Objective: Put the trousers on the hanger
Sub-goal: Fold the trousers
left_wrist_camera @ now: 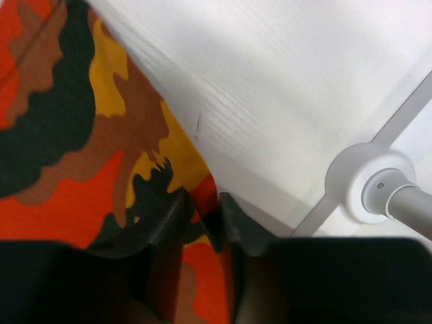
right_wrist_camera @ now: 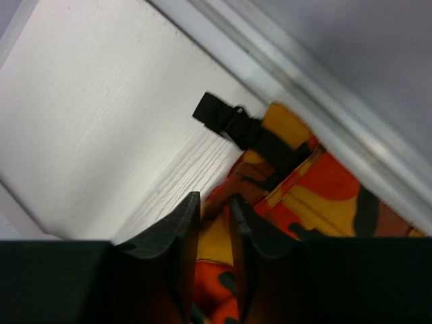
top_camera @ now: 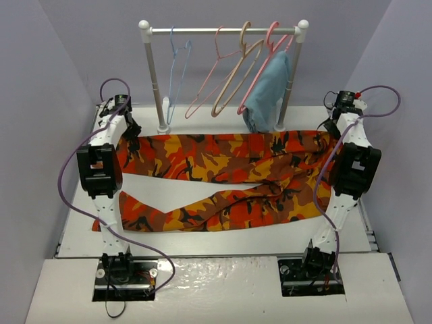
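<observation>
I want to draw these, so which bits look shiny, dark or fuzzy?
Top external: even light, soft shadows, a shiny glare patch on the near white board. Left wrist: the trousers look sharp, the left gripper's fingers are dark and shadowed, the rack foot a little soft. Right wrist: the right gripper's fingers are dark too, the grey wall fuzzy.

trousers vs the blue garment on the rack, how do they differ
The trousers are orange camouflage print; the blue garment is plain. The trousers lie spread across the table; the blue garment hangs bunched on the rack. The trousers take up far more room than the blue garment. Both are cloth.
</observation>
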Controlling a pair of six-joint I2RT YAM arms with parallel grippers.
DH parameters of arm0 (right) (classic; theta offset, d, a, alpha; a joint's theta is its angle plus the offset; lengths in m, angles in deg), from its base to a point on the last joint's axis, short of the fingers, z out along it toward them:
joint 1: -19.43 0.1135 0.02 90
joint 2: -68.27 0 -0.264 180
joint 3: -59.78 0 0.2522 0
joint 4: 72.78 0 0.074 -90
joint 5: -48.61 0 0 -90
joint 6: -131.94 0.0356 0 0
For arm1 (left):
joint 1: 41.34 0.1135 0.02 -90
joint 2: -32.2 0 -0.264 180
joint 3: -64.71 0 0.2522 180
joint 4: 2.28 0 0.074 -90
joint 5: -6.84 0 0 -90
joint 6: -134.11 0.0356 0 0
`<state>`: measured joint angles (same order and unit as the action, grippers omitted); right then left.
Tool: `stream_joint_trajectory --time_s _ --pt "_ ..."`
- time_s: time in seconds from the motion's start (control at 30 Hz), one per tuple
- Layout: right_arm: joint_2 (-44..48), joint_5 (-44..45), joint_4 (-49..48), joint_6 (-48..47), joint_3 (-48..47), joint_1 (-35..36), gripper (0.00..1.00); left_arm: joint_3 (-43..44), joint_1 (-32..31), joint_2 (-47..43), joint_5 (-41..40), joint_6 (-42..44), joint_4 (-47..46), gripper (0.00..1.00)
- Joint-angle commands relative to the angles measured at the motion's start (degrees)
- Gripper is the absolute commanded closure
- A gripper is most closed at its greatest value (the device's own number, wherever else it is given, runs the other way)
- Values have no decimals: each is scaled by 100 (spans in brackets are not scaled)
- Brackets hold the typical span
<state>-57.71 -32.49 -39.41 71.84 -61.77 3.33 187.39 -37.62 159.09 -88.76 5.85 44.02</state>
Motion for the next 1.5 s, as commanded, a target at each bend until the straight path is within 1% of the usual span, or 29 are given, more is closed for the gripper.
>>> stream_joint_trajectory --time_s 0.0,0.03,0.07,0.17,0.23,0.27,0.37,0.43,0.5,0.57,0.63,0.7,0.73,0.77,0.93,1.07,1.23,1.4,1.47 --pt "479 125 -439 -382 -334 -215 68 275 101 -637 -334 494 -667 53" --pt "634 40 -433 -396 -257 -202 58 152 95 -825 -321 547 -707 49" --pt "760 25 -432 -411 -243 -187 52 32 80 -969 -312 602 -753 44" --pt "1351 -75 -431 -432 356 17 32 -709 -90 -1740 -351 726 -891 29" --pt "1772 -89 -431 -361 812 182 30 -1323 -208 -2465 -300 720 -841 28" --pt "2025 -89 -431 -315 979 242 30 -1735 -261 -2635 -333 707 -781 27" --pt "2664 -182 -429 -51 1933 612 30 -2874 -587 -3501 -293 581 -639 27" --pt "3021 -309 -444 118 2523 841 29 -3495 -653 -4054 -194 399 -506 27" --pt "3304 -279 -470 118 3040 1158 27 -4379 -656 -4650 -160 305 -341 27" --pt "3643 -318 -539 112 3659 1482 23 -5036 -662 -5082 -192 213 -196 27" --pt "3895 -519 -651 112 4130 1677 21 -5405 -662 -5292 -213 143 -101 26" --pt "4214 -633 -727 92 4745 2039 21 -5655 -662 -5344 -224 37 -37 26" --pt "4318 -633 -756 75 4811 2089 21 -5708 -662 -5304 -229 -8 -38 26" --pt "4444 -627 -793 25 5098 2314 21 -5758 -662 -5210 -223 -58 -45 26" --pt "4781 -741 -903 0 5660 2631 21 -5820 -626 -4735 -396 -181 -58 29" --pt "4961 -784 -1046 13 5901 2656 21 -5767 -511 -4327 -588 -165 -188 34" --pt "5090 -826 -1041 -99 5955 2648 21 -5733 -411 -3865 -556 -232 -334 39" --pt "5170 -836 -1047 -141 5995 2648 21 -5897 -407 -3698 -616 -320 -426 45" --pt "5163 -829 -1047 -158 6005 2648 21 -6022 -407 -3713 -693 -346 -448 54"
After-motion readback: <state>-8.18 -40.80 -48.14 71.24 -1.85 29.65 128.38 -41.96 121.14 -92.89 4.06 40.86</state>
